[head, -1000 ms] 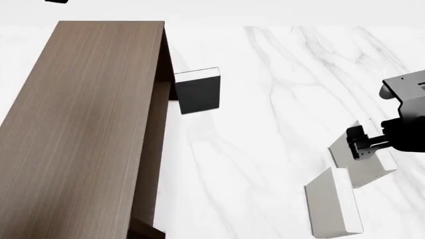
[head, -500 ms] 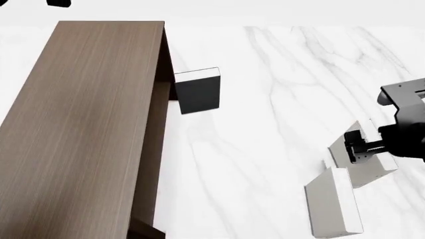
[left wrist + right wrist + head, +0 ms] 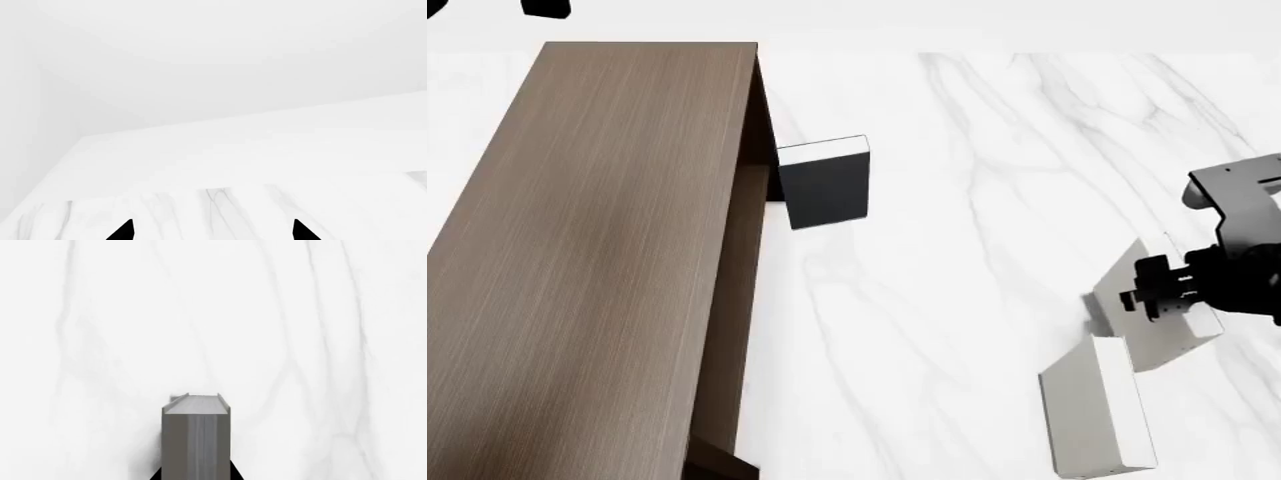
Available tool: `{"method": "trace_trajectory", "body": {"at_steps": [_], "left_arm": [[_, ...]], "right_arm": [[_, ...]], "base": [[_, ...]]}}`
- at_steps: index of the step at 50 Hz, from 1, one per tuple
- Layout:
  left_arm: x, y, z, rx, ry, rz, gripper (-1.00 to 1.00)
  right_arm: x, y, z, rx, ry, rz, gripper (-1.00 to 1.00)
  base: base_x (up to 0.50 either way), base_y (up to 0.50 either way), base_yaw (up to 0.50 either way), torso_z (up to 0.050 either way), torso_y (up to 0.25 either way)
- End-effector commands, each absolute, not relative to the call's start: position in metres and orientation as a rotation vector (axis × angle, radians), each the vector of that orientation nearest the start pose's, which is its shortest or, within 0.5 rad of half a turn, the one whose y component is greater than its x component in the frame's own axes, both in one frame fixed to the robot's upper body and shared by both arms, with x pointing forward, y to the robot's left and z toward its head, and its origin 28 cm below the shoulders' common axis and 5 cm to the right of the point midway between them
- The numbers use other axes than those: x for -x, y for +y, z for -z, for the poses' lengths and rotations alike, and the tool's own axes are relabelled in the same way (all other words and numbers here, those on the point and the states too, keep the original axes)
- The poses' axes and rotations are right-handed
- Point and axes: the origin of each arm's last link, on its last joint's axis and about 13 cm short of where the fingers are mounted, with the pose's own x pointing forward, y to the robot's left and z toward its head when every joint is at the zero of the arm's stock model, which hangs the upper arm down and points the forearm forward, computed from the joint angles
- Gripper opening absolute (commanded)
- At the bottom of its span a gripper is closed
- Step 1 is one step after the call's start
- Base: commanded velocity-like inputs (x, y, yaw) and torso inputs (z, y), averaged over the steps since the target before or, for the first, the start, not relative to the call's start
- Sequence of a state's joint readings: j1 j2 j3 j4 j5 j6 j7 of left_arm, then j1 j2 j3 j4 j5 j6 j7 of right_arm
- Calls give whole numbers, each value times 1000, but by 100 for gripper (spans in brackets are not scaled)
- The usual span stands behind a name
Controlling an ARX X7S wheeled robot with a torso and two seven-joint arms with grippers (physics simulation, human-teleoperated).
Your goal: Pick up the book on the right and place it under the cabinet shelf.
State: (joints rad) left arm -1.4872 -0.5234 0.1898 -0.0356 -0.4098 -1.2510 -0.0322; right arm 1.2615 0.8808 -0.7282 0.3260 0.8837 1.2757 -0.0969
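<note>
The dark brown cabinet (image 3: 587, 250) fills the left of the head view, its open side facing right. Two pale grey-white books stand at the right. My right gripper (image 3: 1158, 287) is shut on the farther, right-hand book (image 3: 1168, 342), which leans tilted. In the right wrist view this book (image 3: 195, 435) sits end-on between the jaws of the right gripper (image 3: 195, 476). The other grey book (image 3: 1094, 410) stands just in front of it. My left gripper (image 3: 210, 232) is open and empty, with only its black fingertips (image 3: 123, 231) showing over the white marble.
A black-covered book (image 3: 825, 190) stands upright beside the cabinet's open side, near its far end. The white marble tabletop (image 3: 961, 300) stretches between the cabinet and the grey books. A dark bit of the left arm (image 3: 545, 8) shows at the top left.
My right gripper has shifted slightly at the right-hand grey book, and the book has tilted a little with it. The cabinet and the other two books have not moved.
</note>
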Motion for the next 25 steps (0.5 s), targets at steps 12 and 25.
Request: {"method": "trace_trajectory", "body": {"at_steps": [12,25], "left_arm": [[-307,317,-389,-170,-124,-118,100],[-307,316,-392,-173,-130,-117,100]], "right_arm": [[-313,-272,-287,263,614,22,-100],[-314,-254,-307,217,529,-56,-100]], "base": [[0,0,0,0,0],[0,0,0,0,1]]}}
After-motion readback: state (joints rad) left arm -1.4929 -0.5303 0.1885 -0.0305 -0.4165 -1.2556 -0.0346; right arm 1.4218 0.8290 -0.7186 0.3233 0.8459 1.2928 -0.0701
